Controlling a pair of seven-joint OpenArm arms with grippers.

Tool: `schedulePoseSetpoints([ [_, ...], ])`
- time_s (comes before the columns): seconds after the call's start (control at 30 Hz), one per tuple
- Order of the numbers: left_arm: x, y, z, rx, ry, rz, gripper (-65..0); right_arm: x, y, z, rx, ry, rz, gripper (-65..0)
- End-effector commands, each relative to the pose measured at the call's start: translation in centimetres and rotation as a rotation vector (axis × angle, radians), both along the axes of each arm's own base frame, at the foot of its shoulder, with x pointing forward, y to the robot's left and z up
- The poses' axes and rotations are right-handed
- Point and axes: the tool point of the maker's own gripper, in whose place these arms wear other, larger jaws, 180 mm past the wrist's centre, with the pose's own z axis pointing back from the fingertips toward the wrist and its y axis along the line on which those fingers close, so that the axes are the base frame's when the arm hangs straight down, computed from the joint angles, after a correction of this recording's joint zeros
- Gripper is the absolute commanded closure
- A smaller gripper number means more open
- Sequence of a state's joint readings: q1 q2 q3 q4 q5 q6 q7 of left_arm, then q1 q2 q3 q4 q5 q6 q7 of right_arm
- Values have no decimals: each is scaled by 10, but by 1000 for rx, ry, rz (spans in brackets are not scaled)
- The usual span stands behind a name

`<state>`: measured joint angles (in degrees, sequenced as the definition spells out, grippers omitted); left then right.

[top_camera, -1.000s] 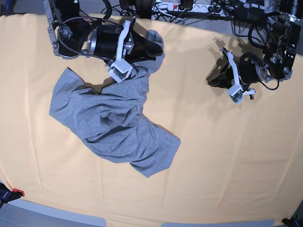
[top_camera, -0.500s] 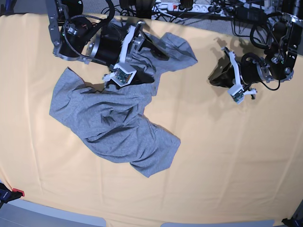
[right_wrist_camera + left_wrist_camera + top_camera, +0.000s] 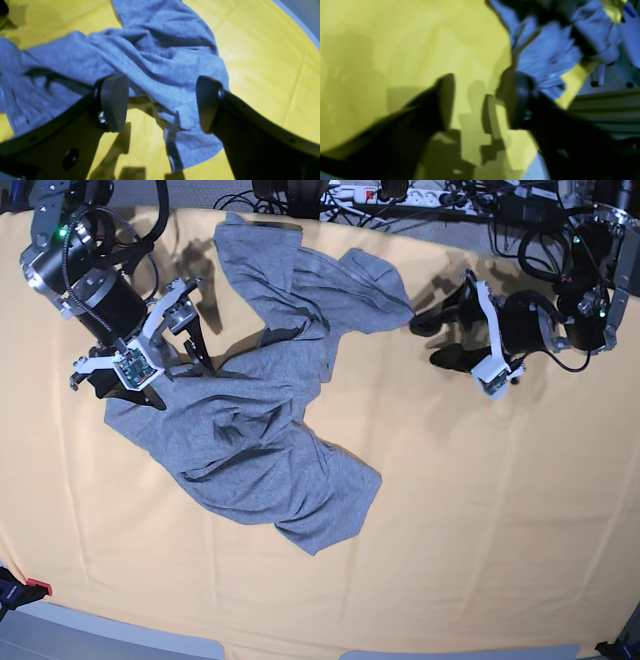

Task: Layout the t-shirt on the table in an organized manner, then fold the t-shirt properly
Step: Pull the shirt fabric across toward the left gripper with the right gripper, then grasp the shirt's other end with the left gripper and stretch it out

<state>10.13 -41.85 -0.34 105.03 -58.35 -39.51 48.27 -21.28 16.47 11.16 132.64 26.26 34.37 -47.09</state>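
A red-tipped clamp [image 3: 30, 588] sits at the near left table [image 3: 500, 510] edge; cables and a power strip [image 3: 385, 192] line the far edge; right gripper [image 3: 150, 345] is spread wide, empty, over the rumpled grey t-shirt [image 3: 260, 450] left of centre; left gripper [image 3: 435, 340] is parted, empty, just beside its far tip.

The right gripper [image 3: 161, 103] hung with both dark fingers [image 3: 113, 102] spread wide, nothing between them. Beyond lay the t-shirt [image 3: 140, 57], rumpled and creased, one edge draped between the fingers on the table [image 3: 270, 62], whose cloth showed faint creases.
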Motion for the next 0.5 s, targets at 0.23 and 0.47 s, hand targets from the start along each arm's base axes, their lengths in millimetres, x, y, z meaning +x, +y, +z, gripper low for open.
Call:
schedulePoseSetpoints([
  [0.23,-15,-35,37,-77,-89,-113,-392,36,-43,-40,-5,65,-117,-435],
  [0.47,-41,-71,5,-19,-113,-225,-392,57,-59,-75,13,155,-133,-434],
])
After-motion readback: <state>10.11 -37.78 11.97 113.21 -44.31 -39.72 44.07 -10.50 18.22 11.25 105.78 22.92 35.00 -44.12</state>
